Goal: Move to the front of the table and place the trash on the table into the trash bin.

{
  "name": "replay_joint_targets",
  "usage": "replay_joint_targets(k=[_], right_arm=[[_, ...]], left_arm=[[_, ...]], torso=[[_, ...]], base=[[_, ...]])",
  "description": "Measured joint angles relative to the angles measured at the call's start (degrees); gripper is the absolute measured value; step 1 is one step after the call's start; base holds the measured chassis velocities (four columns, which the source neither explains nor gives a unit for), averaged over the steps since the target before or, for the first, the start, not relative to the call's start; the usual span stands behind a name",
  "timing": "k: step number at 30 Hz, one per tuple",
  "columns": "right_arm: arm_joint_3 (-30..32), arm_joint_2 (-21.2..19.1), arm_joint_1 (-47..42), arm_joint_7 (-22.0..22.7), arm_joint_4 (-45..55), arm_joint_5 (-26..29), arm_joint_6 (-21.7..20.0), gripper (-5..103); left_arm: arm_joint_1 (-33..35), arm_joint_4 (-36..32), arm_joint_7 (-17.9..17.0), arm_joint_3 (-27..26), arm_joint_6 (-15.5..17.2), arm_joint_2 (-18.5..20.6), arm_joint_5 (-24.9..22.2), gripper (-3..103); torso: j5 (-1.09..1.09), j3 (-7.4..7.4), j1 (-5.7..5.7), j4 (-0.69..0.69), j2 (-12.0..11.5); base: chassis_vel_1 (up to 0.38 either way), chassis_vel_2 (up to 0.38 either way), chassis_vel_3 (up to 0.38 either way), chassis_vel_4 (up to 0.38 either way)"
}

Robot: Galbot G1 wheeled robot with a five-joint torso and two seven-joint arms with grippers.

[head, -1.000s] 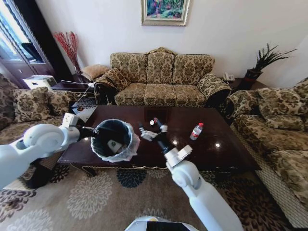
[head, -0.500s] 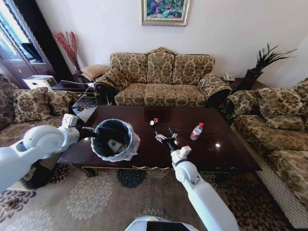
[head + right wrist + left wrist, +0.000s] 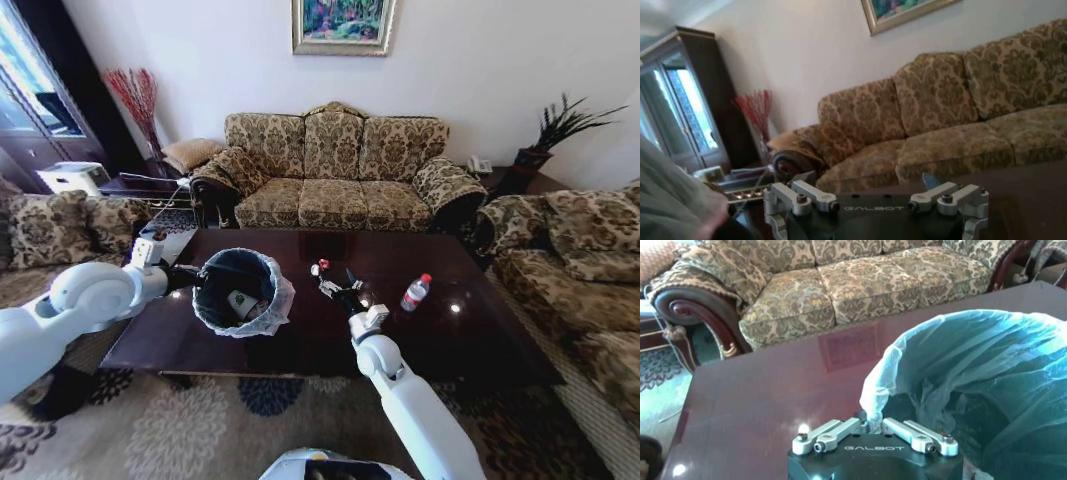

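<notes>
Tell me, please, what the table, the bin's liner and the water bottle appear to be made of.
The table looks like dark, glossy wood: its top mirrors lights.
The trash bin liner looks like thin translucent plastic film, wrinkled and puffed over the rim, where the left gripper pinches it.
The water bottle seems to be clear plastic with a red cap.

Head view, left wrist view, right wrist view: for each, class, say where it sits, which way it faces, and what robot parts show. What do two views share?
Head view: on the head, looking down at the table; both arms, left pincer at the trash bin, right pincer.
Left wrist view: behind the left pincer, facing the trash bin and sofa.
Right wrist view: behind the right pincer, facing the sofa.
Shared: all three show the sofa.
</notes>
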Motion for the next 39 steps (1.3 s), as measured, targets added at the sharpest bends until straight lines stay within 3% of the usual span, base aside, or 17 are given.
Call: replay_joint_targets(k=[6, 14, 17, 21, 30, 39], right_arm=[[0.31, 3.65, 5.07, -3.90, -12.78, -7.80, 2.78, 100], [0.47, 8.92, 13.31, -5.87, -28.47, -7.29, 5.74, 100], [0.03, 10.78, 16.90, -6.81, -36.09, -7.08, 6.76, 100], [-0.26, 11.83, 19.32, -7.71, -41.33, -7.07, 7.62, 100], [-1.13, 13.58, 23.66, -10.07, -49.56, -5.17, 8.93, 100], [-0.90, 14.00, 26.79, -10.42, -56.63, -3.84, 10.30, 100]], left_arm=[[0.06, -1.06, -0.03, -0.01, -0.01, 0.55, 0.01, 0], [0.17, -1.65, -0.18, 0.14, -0.01, 0.93, -0.14, 0], [0.29, -1.64, -0.32, 0.29, -0.01, 1.19, -0.18, 0], [0.33, -1.61, -0.33, 0.38, -0.01, 1.54, -0.29, 0], [0.33, -1.00, -0.28, 0.73, -0.04, 2.26, -0.41, 0], [0.35, -0.76, -0.09, 0.97, -0.19, 3.17, -0.63, 0]], torso=[[-0.03, 0.01, 0.00, 0.02, -0.01], [-0.01, -0.06, -0.17, 0.08, 0.06], [-0.02, -0.02, -0.07, 0.02, 0.03], [-0.01, 0.00, -0.01, -0.03, 0.00], [-0.01, -0.03, -0.09, 0.06, 0.01], [-0.01, -0.02, -0.06, 0.00, 0.01]], base=[[-0.045, 0.051, 0.035, -0.021], [0.030, -0.028, -0.017, 0.030], [0.000, 0.000, 0.000, 0.000], [0.000, 0.000, 0.000, 0.000], [0.000, 0.000, 0.000, 0.000], [0.000, 0.000, 0.000, 0.000]])
